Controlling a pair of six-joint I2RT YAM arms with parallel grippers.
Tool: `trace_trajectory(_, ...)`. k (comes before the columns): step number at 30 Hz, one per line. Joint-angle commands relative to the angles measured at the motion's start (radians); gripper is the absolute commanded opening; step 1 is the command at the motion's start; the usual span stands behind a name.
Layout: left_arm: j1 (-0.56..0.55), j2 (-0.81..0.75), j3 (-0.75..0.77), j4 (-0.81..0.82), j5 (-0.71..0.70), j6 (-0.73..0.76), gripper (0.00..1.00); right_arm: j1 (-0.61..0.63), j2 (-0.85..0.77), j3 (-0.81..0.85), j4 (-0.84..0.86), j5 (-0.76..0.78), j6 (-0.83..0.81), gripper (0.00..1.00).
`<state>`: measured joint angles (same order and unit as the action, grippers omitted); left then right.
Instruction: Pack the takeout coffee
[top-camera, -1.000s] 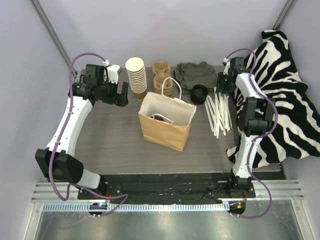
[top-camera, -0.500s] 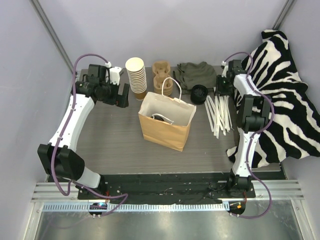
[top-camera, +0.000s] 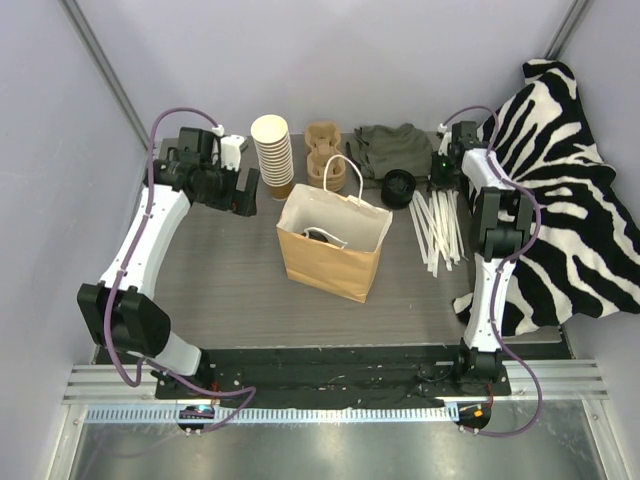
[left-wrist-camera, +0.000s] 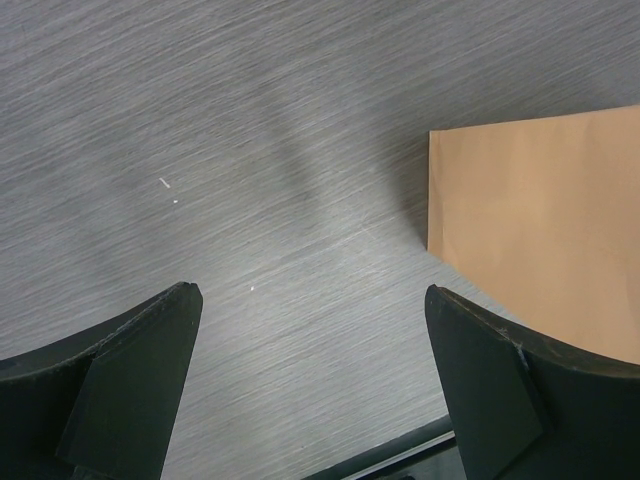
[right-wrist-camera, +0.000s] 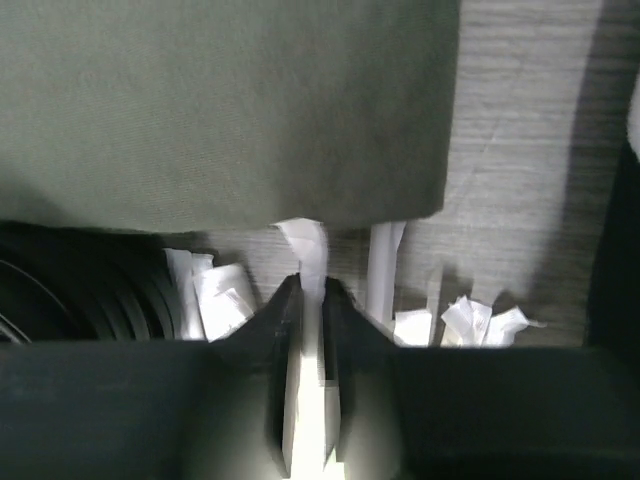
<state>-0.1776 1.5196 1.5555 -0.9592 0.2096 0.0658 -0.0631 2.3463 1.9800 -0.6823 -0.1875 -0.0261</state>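
Right tool (right-wrist-camera: 310, 290) clamps a white straw (right-wrist-camera: 303, 240) near the table's (left-wrist-camera: 250, 150) far edge. Left tool (left-wrist-camera: 308, 295) is spread apart near the paper bag (left-wrist-camera: 540, 250). The takeout coffee's axis cannot be told.

Left arm (top-camera: 140, 245), right arm (top-camera: 488, 300): white tubular links, black joint housings (top-camera: 130, 320), black bases (top-camera: 478, 362). Purple cable (top-camera: 151, 165) looped loosely along each, base to wrist. Left gripper (left-wrist-camera: 310, 295): black matte wedge fingers (left-wrist-camera: 130, 385). Right gripper (right-wrist-camera: 311, 295): black narrow fingers

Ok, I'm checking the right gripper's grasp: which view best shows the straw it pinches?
Right wrist: the right gripper is shut on a white wrapped straw, its tip poking out ahead. Top external shows only the straw pile; left wrist shows none.
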Motion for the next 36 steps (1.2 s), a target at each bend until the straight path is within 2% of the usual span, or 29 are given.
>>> trace_trajectory(1,0.0,0.004,0.066,-0.029,-0.006,0.028,1.0,0.006,-0.037,0.065,0.0,-0.056,-0.001,0.01)
trace_trajectory(6,0.0,0.014,0.089,-0.041,-0.001,0.035,1.0,0.005,-0.189,0.068,-0.077,-0.184,0.058,0.01)
trace_trajectory(11,-0.002,0.005,0.075,-0.024,0.011,0.029,1.0,0.002,-0.427,0.134,-0.123,-0.332,0.086,0.01)
trace_trajectory(14,-0.002,0.002,0.063,-0.006,0.019,0.016,1.0,0.003,-0.534,0.215,-0.106,-0.513,0.094,0.01)
trace_trajectory(15,0.0,0.007,0.063,-0.003,0.016,0.009,1.0,0.012,-0.553,0.242,-0.089,-0.632,0.094,0.01)
trace_trajectory(17,0.001,0.016,0.075,-0.007,0.03,-0.001,1.0,0.04,-0.612,0.301,-0.044,-0.67,0.158,0.01)
trace_trajectory(18,0.003,0.027,0.08,-0.007,0.036,-0.014,1.0,0.09,-0.637,0.307,0.034,-0.684,0.187,0.01)
trace_trajectory(20,0.003,0.03,0.09,-0.001,0.06,-0.024,1.0,0.153,-0.688,0.309,0.116,-0.693,0.251,0.01)
trace_trajectory(21,0.004,0.03,0.092,0.008,0.068,-0.03,1.0,0.186,-0.696,0.31,0.177,-0.691,0.259,0.01)
trace_trajectory(22,0.003,0.027,0.094,0.013,0.071,-0.035,1.0,0.26,-0.702,0.322,0.196,-0.679,0.258,0.01)
trace_trajectory(24,0.004,0.022,0.092,0.028,0.071,-0.043,1.0,0.322,-0.703,0.333,0.223,-0.667,0.235,0.01)
trace_trajectory(25,0.004,0.017,0.087,0.031,0.073,-0.046,1.0,0.386,-0.702,0.332,0.224,-0.664,0.213,0.01)
trace_trajectory(32,0.015,-0.036,0.037,0.068,0.074,-0.061,1.0,0.557,-0.709,0.186,0.198,-0.601,0.0,0.01)
trace_trajectory(36,0.015,-0.068,-0.017,0.086,0.074,-0.086,1.0,0.657,-0.708,0.083,0.153,-0.48,-0.153,0.01)
